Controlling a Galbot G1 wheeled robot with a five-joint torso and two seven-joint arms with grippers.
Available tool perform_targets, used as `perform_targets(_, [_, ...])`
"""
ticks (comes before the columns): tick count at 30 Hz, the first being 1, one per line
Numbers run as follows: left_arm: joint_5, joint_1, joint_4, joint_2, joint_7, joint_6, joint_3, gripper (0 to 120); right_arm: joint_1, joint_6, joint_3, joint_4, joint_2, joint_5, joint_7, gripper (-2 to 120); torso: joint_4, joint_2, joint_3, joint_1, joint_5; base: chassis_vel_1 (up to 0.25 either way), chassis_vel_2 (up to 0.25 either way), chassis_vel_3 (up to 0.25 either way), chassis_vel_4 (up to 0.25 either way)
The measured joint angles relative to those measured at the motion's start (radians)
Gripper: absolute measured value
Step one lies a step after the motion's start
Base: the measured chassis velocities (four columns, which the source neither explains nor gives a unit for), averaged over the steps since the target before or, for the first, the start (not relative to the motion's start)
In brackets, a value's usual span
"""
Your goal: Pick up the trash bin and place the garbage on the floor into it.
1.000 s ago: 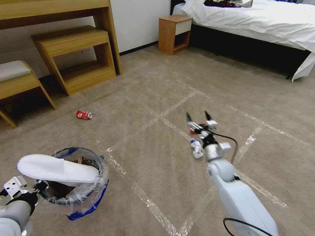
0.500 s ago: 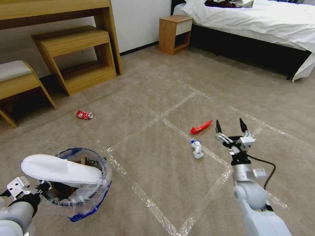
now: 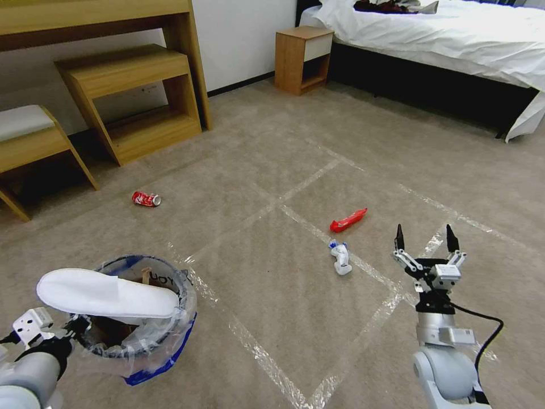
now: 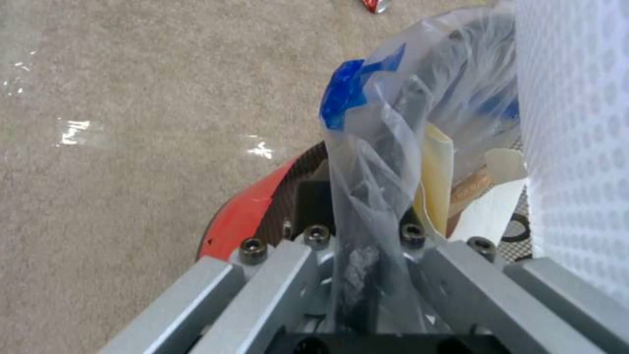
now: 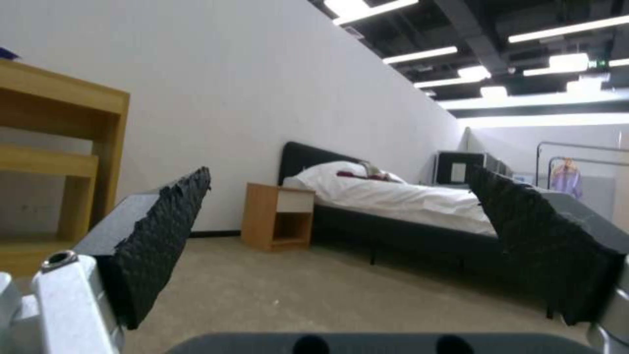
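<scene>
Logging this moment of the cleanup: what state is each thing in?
trash bin: held at its rim by left end effector
white slipper: lying across the bin's top
red can: on its side on floor
red wrapper: on floor
white tissue: crumpled, on floor
right end effector: open, empty

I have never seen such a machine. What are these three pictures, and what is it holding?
It is a wheeled robot with two arms. One picture looks down from its head; the others look out from each wrist. The left tool grips the rim of the trash bin, where a white slipper lies across the top. The right tool is open and empty above the floor. On the carpet lie a red can, a red wrapper and a small white-and-blue scrap.
</scene>
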Motion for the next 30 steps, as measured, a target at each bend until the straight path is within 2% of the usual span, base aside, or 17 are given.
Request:
perform_targets(9, [0.011, 0.012, -0.014, -0.028, -0.001, 0.006, 0.009, 0, -0.006, 0.024, -0.017, -0.018, 0.023, -0.034, -0.008, 100, 0.0001, 0.0, 0.0, 0.0, 0.0001, 0.0, 0.0, 0.0, 0.0])
perform_targets(25, [0.01, 0.008, -0.015, -0.028, -0.004, 0.007, 0.007, 0, -0.009, 0.05, -0.023, -0.039, 0.028, -0.043, -0.029, 100, 0.0, 0.0, 0.0, 0.0, 0.0001, 0.0, 0.0, 0.0, 0.0])
perform_targets(30, [0.01, 0.005, -0.013, -0.028, -0.004, 0.006, 0.01, 0, -0.002, 0.056, -0.026, -0.055, 0.027, -0.043, -0.031, 100, 0.0, 0.0, 0.0, 0.0, 0.0001, -0.069, 0.094, 0.071, -0.087])
